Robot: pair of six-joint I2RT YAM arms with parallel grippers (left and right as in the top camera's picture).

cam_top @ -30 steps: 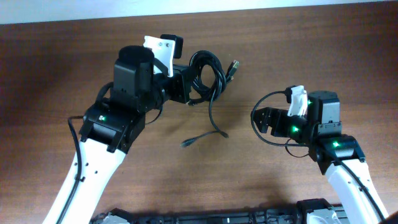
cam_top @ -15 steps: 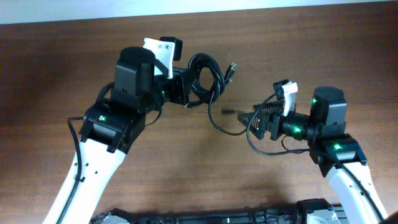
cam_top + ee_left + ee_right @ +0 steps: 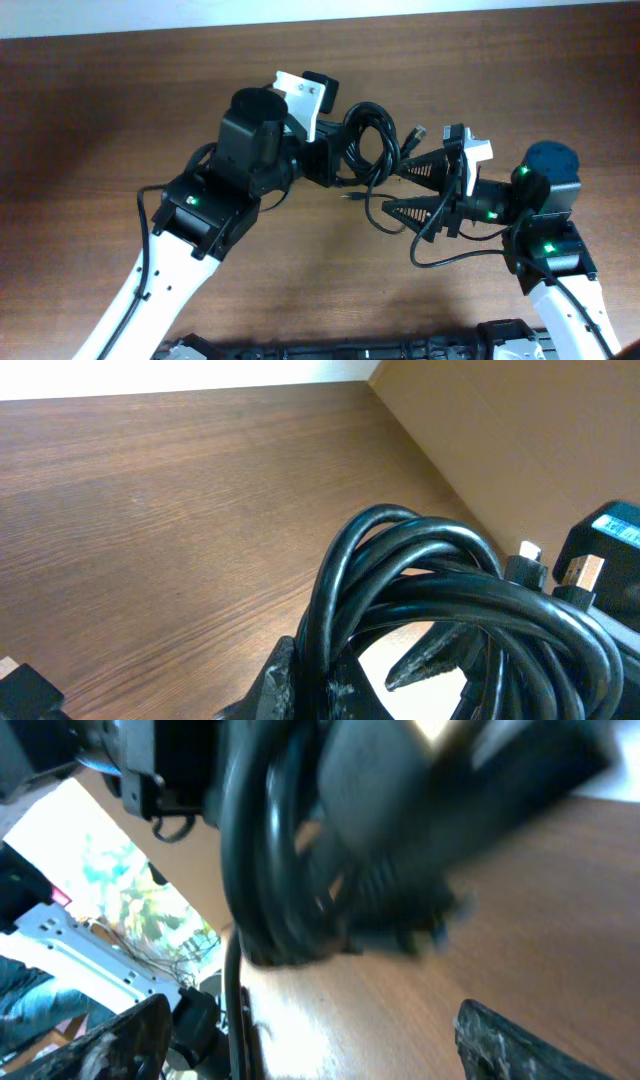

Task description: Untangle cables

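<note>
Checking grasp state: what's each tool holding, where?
The left tool grips the cables at the coil's edge nearest it; right tool is open, holding nothing.

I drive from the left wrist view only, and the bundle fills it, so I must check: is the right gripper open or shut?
Observer: Open. In the overhead view the right gripper stands wide open, pointing at the cables.
Operator: Does it touch them?
Observer: A loose strand curves down from the bundle, close to its lower finger. I cannot tell whether they touch.
Operator: Where on the bundle does my left gripper hold?
Observer: The left gripper holds the bundle at its left edge, and the loops reach out toward the right gripper.
</note>
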